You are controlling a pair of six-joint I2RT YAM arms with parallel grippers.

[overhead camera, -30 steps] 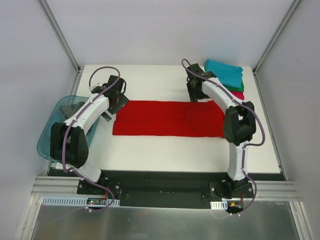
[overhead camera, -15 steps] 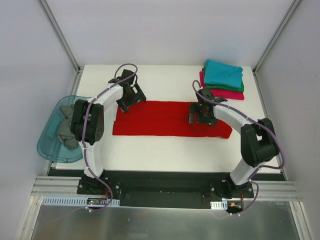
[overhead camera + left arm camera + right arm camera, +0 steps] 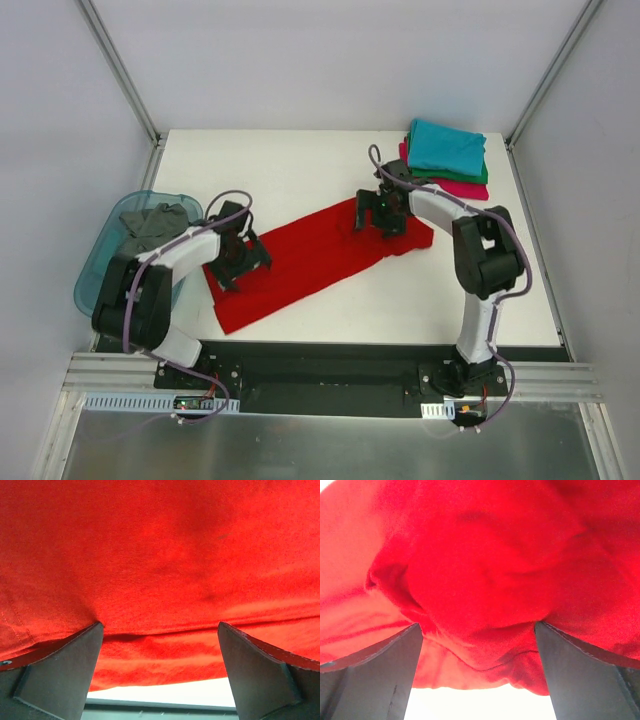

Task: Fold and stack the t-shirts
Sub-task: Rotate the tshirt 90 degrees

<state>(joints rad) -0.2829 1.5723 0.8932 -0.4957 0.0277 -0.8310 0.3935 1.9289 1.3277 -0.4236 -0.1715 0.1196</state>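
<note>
Jaws gape over red shirt; tub holds grey shirt.

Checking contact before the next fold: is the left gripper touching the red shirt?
Touching. In the left wrist view the red shirt lies right against both fingertips of the open left gripper, with no gap.

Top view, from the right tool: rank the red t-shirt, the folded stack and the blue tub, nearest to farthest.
1. Red t-shirt, right beneath the right tool, mid-table.
2. Folded stack, far right corner.
3. Blue tub, at the table's left edge.
</note>
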